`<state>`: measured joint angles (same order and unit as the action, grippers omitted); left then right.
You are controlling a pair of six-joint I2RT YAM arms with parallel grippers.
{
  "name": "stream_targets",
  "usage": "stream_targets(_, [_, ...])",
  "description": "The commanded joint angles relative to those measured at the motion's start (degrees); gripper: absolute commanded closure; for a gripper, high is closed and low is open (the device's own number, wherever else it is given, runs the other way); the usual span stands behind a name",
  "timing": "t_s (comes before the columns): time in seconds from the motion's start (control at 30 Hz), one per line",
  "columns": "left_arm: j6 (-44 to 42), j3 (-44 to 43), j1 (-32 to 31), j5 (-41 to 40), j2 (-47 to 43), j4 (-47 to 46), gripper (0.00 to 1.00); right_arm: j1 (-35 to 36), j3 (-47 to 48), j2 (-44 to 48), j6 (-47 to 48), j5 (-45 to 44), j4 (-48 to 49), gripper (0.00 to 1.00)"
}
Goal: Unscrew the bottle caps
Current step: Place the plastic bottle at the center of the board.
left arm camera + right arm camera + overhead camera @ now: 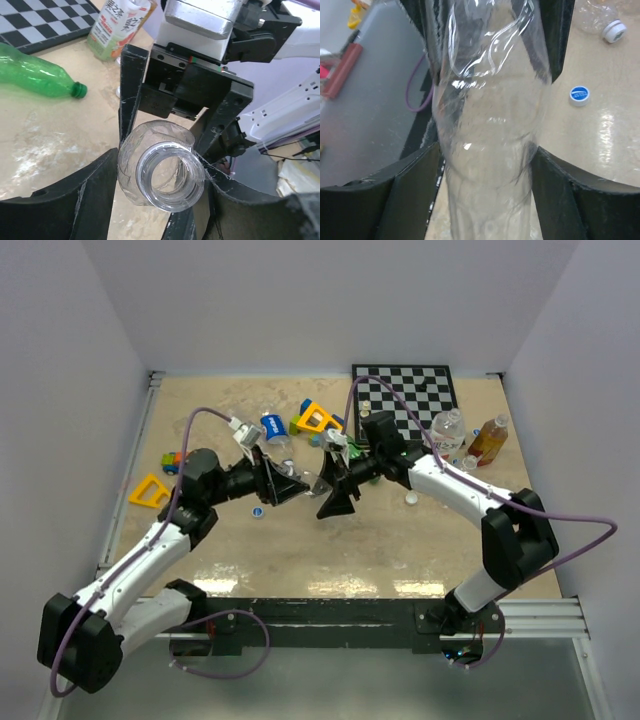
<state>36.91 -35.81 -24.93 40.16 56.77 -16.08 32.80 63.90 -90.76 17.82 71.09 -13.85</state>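
Observation:
A crumpled clear bottle [314,480] hangs above the table between both grippers. Its neck [171,176] is open, with no cap on it. My left gripper [162,172] is shut on the neck end, one finger against each side. My right gripper [487,160] holds the bottle's body [490,125], pads against both sides. A loose blue cap [579,95] and a white cap [613,31] lie on the table. In the top view the blue cap [258,511] is below the left gripper [298,484], the white cap [411,498] beside the right arm. A green bottle [35,75] lies with its green cap [78,90] on.
A chessboard [405,390] lies at the back right. Beside it stand a clear water bottle [448,430] and an orange tea bottle [488,440]. A blue-labelled bottle [272,428] and bright toy blocks [318,420] lie at the back middle, more blocks [150,490] at left.

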Motion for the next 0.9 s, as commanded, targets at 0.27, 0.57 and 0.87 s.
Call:
stream_targets(0.27, [-21.9,-11.5,6.2,-23.7,-8.0,32.0,1.0,-2.6,3.7,2.3,6.2,-17.7,-3.9,0.02])
stream_targets(0.57, [-31.0,-24.5,11.6,-45.6,4.8,33.7,1.0,-2.8,3.2,3.7,6.9,-19.8,-3.9,0.02])
stream_targets(0.87, [-30.8,-27.6,22.7,-37.8,18.4,28.1,1.0,-2.8,3.1,4.5,7.4,-20.7,-4.2,0.02])
